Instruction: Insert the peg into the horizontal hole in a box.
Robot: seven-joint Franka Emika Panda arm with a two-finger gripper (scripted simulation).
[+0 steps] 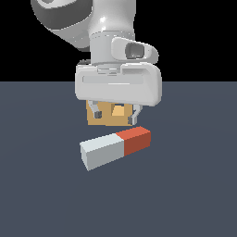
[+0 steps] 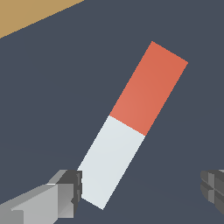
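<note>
Exterior view: end effector (image 1: pixel 115 114) hangs above the counter (image 1: pixel 41 199), fingers spread and empty, partly hiding the box (image 1: pixel 107 115) and its hole (image 1: pixel 120 110); the peg (image 1: pixel 115 147) lies flat in front, red end toward the exterior view's right. Wrist view: the peg (image 2: pixel 133 124) runs diagonally between wide-apart fingers (image 2: pixel 70 188), touching neither, red half toward the box (image 2: pixel 26 15).

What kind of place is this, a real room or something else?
Probably a simulated test scene, not a real room: a flat grey floor under black emptiness, holding only a peg, a box and the robot's end effector.
</note>
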